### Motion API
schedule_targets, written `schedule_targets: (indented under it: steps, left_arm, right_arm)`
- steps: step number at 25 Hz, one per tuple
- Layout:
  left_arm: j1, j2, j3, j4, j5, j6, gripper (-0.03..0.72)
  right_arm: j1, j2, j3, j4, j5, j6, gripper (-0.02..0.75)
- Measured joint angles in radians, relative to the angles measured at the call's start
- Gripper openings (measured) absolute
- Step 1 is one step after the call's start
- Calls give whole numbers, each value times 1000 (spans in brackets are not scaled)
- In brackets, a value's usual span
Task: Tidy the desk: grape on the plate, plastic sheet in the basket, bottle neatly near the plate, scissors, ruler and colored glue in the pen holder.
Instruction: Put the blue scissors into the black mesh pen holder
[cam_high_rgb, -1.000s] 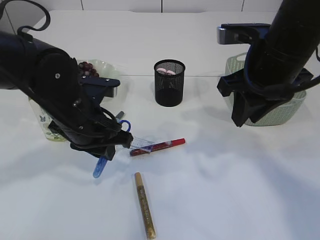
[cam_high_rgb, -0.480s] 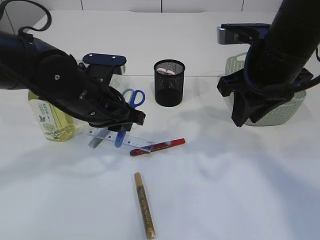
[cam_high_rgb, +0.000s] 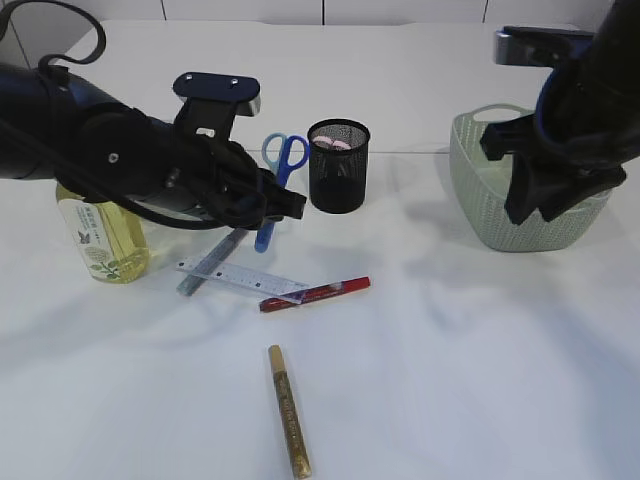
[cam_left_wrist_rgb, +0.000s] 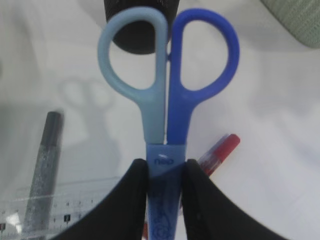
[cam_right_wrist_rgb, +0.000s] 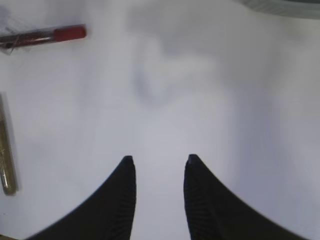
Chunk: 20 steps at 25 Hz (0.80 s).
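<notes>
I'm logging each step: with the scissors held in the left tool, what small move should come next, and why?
Probably carry the scissors a little further right, over the pen holder. The left tool grips them by the sheathed blades, handles leading, and they hang just left of the holder's rim, not yet above it.

Small raised lettering on the blue sheath of the scissors (cam_left_wrist_rgb: 165, 135), seen from the left wrist, appears to read "neo". The clear ruler (cam_left_wrist_rgb: 30, 215) beneath shows tiny black scale numerals, too blurred to make out. From the outside camera, the label on the yellow bottle (cam_high_rgb: 101, 236) carries a leaf picture and print too small to read, as does the gold glue pen (cam_high_rgb: 288, 409).
</notes>
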Motion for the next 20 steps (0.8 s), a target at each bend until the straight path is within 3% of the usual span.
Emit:
schedule_targets:
  steps: [6,20]
  left_arm:
    - [0,0,0,19,-202,0,166]
    - [9,0,0,31,-712,0,166]
  right_arm:
    - [-93,0,0,-22,-32,4,276]
    - [-96,0,0,-29,-104,4,276]
